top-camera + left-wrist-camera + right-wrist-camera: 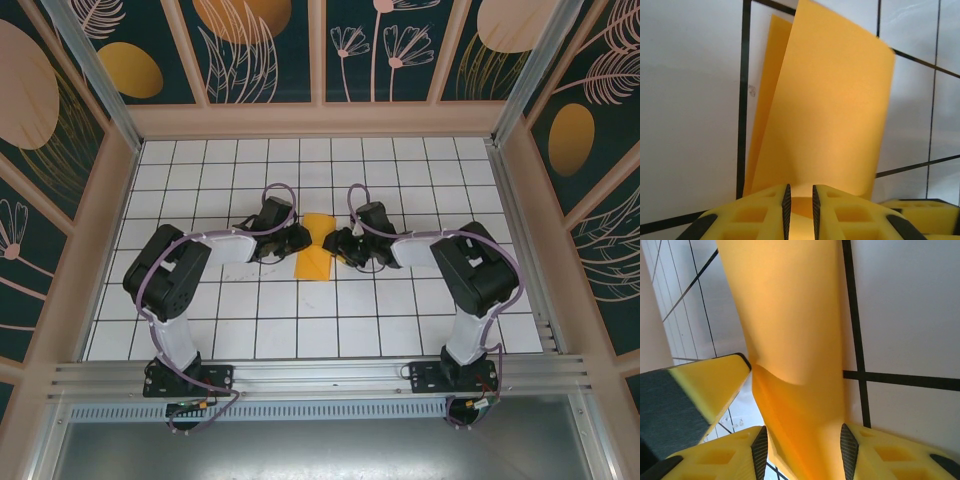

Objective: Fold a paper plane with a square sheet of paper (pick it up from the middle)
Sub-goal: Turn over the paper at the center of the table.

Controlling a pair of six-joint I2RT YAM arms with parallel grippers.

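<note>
The square sheet of paper (316, 250) is orange-yellow, folded over and bowed, and it stands between my two grippers at the middle of the tiled table. My left gripper (296, 240) comes at it from the left. In the left wrist view its jaws (800, 200) stand narrow, with a gap between them, not pinching the paper (830, 110). My right gripper (340, 245) is on the paper's right side. In the right wrist view its jaws (802, 445) stand wide around the paper's lower part (790, 315), not squeezing it. No paper plane shape shows.
The white table with black grid lines (400, 320) lies inside a frame with patterned walls (90, 200). A finger of the left gripper (705, 390) shows close beside the paper in the right wrist view. A yellow finger of the right gripper (920, 212) shows at the lower right of the left wrist view.
</note>
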